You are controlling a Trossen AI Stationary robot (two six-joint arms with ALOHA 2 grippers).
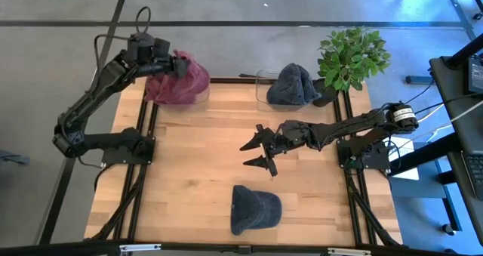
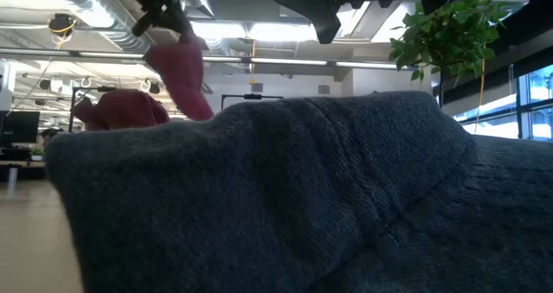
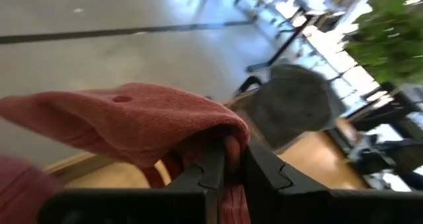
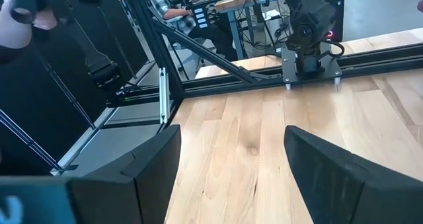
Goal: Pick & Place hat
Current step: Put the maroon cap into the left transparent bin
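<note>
A maroon hat (image 1: 179,78) is in my left gripper (image 1: 175,66), which is shut on it at the table's far left corner, above a clear bin (image 1: 198,97) holding more maroon cloth. In the low view the maroon hat (image 2: 183,68) hangs from that gripper. A blue-grey hat (image 1: 255,209) lies flat on the wood near the table's near edge and fills the low view (image 2: 285,198). My right gripper (image 1: 260,154) is open above the middle of the table, just beyond the blue-grey hat and touching nothing; its wrist view shows bare wood (image 4: 231,151) and the room beyond. My left gripper pinches a bunched fold of the maroon hat (image 3: 228,148) between its two fingers (image 3: 208,171). The rest of the hat spreads out beyond the fingertips (image 3: 132,115). In the low view the hat hangs below the gripper, lifted clear of the table.
A second clear bin at the far edge holds a grey hat (image 1: 293,86). A potted plant (image 1: 351,56) stands at the far right corner. Black frame rails (image 1: 143,135) run along the table's left and right sides. Bare wood (image 1: 196,158) lies between the arms.
</note>
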